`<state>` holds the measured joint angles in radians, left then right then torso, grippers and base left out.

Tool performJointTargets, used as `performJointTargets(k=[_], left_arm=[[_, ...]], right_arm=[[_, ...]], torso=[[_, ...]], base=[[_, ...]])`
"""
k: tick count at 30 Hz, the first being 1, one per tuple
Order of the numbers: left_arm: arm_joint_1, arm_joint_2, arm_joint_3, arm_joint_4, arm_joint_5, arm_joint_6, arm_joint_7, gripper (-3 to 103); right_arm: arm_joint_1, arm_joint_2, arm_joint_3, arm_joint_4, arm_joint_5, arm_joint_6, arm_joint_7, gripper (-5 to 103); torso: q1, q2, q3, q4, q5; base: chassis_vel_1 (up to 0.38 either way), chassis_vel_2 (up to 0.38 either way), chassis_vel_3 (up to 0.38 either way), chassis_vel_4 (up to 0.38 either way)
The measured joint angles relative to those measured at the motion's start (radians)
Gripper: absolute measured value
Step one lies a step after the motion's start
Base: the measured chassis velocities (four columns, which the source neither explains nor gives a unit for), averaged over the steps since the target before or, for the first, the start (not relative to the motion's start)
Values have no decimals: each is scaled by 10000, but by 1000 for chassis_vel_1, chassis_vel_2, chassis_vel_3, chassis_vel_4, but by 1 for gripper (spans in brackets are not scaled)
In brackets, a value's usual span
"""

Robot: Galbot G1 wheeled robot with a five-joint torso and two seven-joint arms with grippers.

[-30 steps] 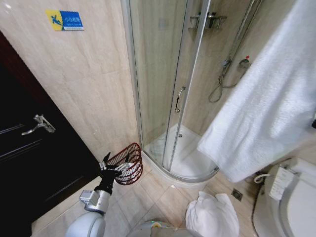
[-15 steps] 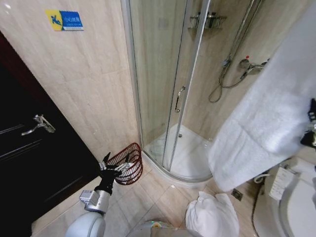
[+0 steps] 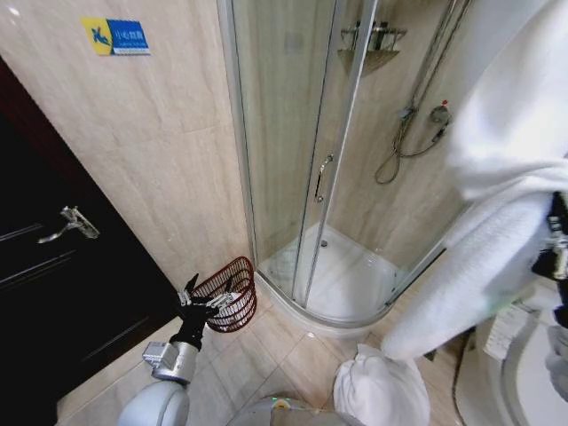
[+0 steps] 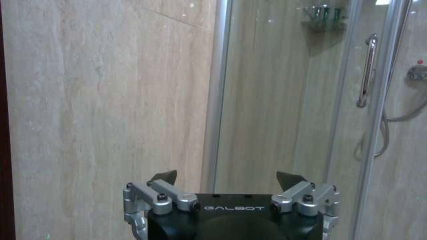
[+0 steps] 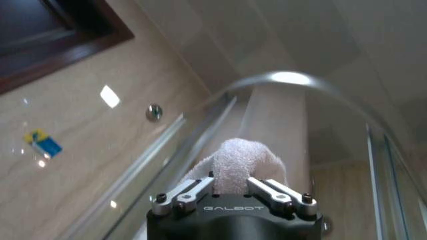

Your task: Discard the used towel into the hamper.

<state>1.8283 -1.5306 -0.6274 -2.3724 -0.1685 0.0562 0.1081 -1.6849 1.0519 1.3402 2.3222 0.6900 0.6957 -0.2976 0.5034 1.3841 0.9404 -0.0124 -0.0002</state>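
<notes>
- Shower enclosure w/ glass door is standing past both tools, curved white tray on the floor.
- Used towel, big and white, is hanging in a thick fold at the right side of the head view, draping down from the right tool; in the right wrist view a bunched end is sticking up between that tool's fingers.
- Right tool is clenching that bunch, pointing up toward the ceiling.
- Second white towel is lying crumpled on the floor tiles, below the hanging one.
- Hamper, red-brown wire, is sitting on the floor by the wall, just beyond the left tool, near the shower's edge.
- Left tool is hovering low w/ fingers spread apart, gripping nothing.
</notes>
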Motion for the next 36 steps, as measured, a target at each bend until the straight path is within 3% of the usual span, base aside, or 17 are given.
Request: performJointTargets(k=[22,31,36], left_arm=[[0,0,0,0,0,0,0,100],[0,0,0,0,0,0,0,100],[0,0,0,0,0,0,0,100]], right_arm=[[164,-26,128,283,-93,-249,535,5],[-138,297,-378,363,996,-1785,1594,5],[-126,258,-466,384,1660,-3405,2283,5]], torso=[[0,2,0,-1,1],[0,2,-1,-1,2],[0,1,0,-1,3]], base=[[0,0,0,0],[0,0,0,0],[0,0,0,0]])
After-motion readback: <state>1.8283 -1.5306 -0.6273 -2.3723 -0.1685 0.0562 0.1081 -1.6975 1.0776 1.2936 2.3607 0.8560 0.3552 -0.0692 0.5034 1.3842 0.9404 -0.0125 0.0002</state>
